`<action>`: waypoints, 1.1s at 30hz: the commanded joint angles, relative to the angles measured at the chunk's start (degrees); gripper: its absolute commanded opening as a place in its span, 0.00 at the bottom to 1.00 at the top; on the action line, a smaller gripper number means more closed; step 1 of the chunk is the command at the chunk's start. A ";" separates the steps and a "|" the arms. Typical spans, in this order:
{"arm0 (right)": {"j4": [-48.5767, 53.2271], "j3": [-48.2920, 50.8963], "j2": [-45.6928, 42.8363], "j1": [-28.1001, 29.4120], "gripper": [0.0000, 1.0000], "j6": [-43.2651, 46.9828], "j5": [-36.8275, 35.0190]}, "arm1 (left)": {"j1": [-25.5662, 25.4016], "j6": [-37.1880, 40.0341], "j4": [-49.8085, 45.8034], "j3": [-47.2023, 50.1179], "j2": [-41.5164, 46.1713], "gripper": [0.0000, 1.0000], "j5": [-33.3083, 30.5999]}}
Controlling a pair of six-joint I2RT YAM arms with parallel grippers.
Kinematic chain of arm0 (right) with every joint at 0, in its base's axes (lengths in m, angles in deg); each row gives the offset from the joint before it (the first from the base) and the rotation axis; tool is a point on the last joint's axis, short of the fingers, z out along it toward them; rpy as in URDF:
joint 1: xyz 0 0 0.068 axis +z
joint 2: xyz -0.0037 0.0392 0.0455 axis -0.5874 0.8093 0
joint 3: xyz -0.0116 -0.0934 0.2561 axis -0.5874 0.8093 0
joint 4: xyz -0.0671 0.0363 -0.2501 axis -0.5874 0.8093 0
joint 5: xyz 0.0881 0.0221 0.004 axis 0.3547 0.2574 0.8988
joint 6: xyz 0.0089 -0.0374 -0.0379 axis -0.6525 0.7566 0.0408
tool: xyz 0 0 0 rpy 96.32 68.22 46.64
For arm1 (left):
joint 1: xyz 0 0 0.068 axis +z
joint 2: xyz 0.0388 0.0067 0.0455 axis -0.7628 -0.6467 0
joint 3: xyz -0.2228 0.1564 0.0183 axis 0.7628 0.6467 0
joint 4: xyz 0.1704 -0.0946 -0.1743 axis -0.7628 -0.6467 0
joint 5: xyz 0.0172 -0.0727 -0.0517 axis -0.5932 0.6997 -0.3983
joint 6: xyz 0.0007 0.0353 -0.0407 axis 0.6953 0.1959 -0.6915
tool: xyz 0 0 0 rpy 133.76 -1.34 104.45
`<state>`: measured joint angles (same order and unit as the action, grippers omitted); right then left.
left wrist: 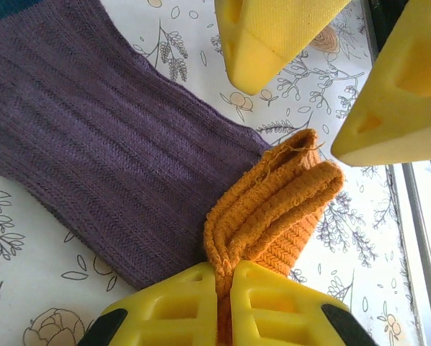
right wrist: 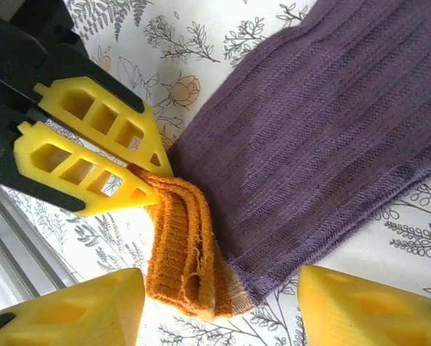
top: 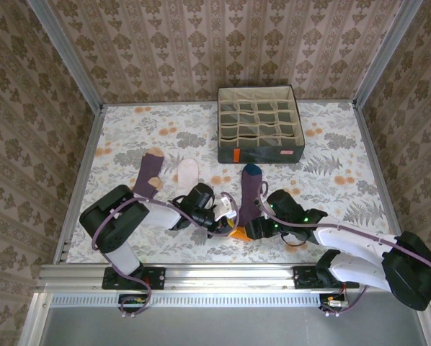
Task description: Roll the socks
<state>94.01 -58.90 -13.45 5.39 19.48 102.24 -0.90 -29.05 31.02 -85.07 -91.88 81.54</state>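
A purple sock (top: 249,193) with a teal end lies flat on the floral cloth, seen close in the wrist views (left wrist: 107,137) (right wrist: 323,137). Its orange cuff (left wrist: 273,209) (right wrist: 183,252) is folded over on itself. My left gripper (left wrist: 224,277) (top: 226,220) is shut on the cuff's folded edge. My right gripper (right wrist: 219,288) (top: 249,229) stands open, one finger (right wrist: 71,310) on each side of the cuff's free end, not pressing it. A second purple sock (top: 149,173) with a tan heel and a white sock (top: 187,175) lie flat to the left.
A grey fabric box (top: 262,153) with beige grid cells stands at the back, right of centre. The metal rail of the table's near edge (top: 223,274) runs just on the near side of both grippers. Patterned walls close in the sides.
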 commanded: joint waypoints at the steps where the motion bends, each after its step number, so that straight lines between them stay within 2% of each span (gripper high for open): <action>1: -1.28 -2.38 1.79 0.98 0.58 1.15 1.14 | -0.50 -0.77 -3.71 -1.10 -1.22 0.00 -1.98; 10: -0.12 -5.94 7.53 4.16 0.56 1.78 0.89 | -0.51 -1.43 -5.94 -3.23 -3.78 0.00 -3.22; 12: 1.04 -6.41 8.16 4.08 0.48 1.47 -1.16 | -0.49 -1.54 -5.88 -3.41 -4.25 0.00 -3.28; 16: 5.11 -8.64 10.20 4.16 0.26 0.94 -4.87 | -0.54 -0.97 -6.22 -3.43 -3.80 0.00 -3.22; 20: 7.09 -9.51 12.93 4.14 0.13 0.39 -6.36 | -0.64 0.05 -2.32 -0.99 -2.79 0.00 -5.25; 23: 9.58 -10.91 15.12 4.03 0.09 0.65 -7.03 | -0.63 0.76 3.28 2.29 -1.46 0.00 -6.37; 26: 11.16 -11.95 16.89 3.90 0.06 0.91 -6.52 | -0.70 2.67 6.98 4.64 0.32 0.05 -7.31; 33: 12.36 -12.40 20.65 2.74 0.01 0.63 -4.85 | -0.79 9.03 9.35 7.32 5.78 0.15 -10.62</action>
<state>101.44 -71.46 5.39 8.76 20.31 97.61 -1.38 -24.57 39.70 -79.30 -88.43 74.29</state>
